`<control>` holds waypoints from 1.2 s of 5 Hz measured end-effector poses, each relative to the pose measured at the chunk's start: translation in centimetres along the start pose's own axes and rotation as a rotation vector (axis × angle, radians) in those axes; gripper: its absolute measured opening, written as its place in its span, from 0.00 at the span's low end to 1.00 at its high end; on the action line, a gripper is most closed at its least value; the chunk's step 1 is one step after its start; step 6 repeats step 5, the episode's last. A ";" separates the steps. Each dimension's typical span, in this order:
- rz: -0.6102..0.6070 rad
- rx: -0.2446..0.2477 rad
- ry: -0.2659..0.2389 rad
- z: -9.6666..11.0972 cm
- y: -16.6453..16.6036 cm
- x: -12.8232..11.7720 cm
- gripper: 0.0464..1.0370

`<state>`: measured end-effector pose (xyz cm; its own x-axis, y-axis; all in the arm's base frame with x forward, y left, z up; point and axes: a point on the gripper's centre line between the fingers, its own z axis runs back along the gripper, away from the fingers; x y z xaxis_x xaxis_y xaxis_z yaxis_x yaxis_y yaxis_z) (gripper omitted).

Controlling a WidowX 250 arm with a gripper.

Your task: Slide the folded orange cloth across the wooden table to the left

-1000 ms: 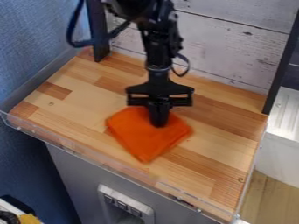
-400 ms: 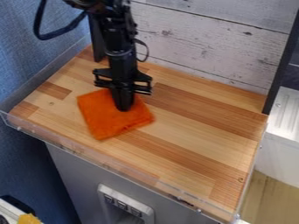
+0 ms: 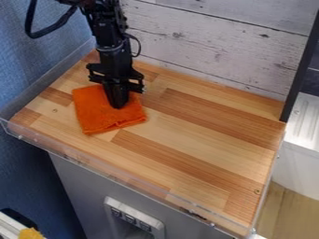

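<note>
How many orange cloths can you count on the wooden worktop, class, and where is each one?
1: the orange cloth lies on the left part of the worktop as pictured, with the pincer down at it. Another could be hidden underneath.

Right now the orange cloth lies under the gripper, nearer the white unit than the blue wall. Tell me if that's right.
Not quite: the camera view shows the orange cloth under the gripper, but nearer the blue wall than the white unit.
</note>
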<state>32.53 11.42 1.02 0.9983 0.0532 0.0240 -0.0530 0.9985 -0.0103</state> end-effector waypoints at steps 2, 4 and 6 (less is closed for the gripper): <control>-0.051 0.014 -0.007 0.0 2.2 0.5 0.01; -0.071 0.011 0.015 -0.1 3.9 -0.2 0.01; -0.071 0.011 0.024 -0.1 4.5 -0.6 0.01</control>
